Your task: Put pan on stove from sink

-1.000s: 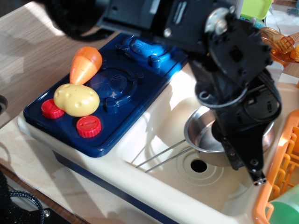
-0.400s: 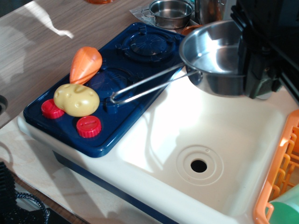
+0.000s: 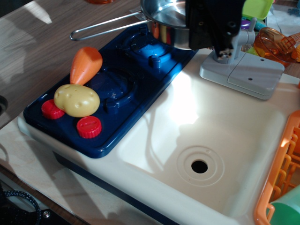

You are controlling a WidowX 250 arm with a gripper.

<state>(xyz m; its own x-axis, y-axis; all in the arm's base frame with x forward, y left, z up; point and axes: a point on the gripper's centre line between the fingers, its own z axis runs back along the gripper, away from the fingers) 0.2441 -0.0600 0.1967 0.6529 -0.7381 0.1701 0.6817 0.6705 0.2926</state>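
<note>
Steel pan [image 3: 165, 16] — one, over stove [image 3: 117, 84]; two red knobs [image 3: 89, 127]; fingers' [image 3: 213, 28] grip unclear.

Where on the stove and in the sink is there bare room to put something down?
The sink basin is bare all around its drain hole, between the stove and the orange rack. The far burner lies free under the pan. The near burner is crowded: the carrot and the potato border it.
</note>
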